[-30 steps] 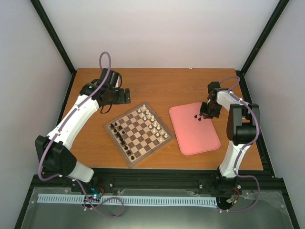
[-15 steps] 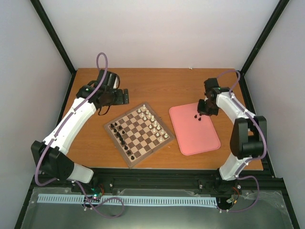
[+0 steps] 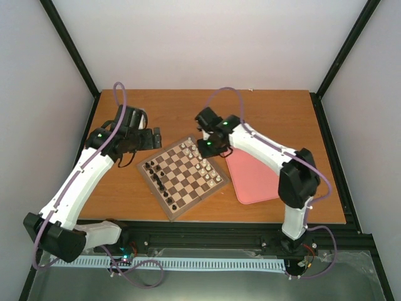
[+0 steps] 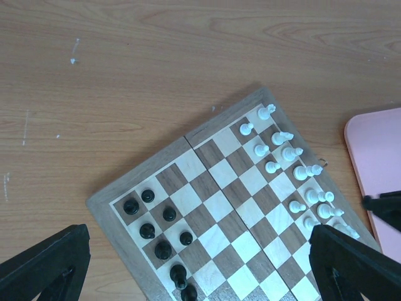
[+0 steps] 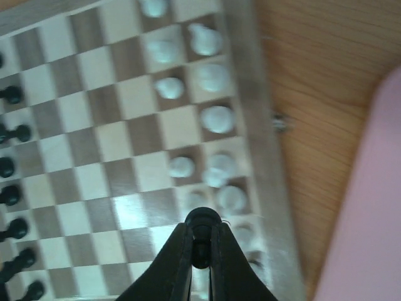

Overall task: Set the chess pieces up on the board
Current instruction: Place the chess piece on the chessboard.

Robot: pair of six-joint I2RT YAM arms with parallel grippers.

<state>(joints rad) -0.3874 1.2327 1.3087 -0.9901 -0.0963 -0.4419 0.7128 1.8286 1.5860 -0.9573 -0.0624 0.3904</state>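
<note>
Right gripper [image 5: 202,243] is clamped on one black piece [image 5: 203,218], possibly a pawn, poised above the board [image 3: 170,212] by the white ranks [image 3: 199,157], ready to cross to black's side. Left gripper [image 3: 152,139] hangs wide open, empty, clear of traffic.

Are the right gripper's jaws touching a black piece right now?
Touching. Right wrist view: the right gripper pinches a black chess piece between its jaws.

On board [image 3: 185,179], chess pieces [image 3: 158,177]; tray [image 3: 258,185] rightward.
</note>
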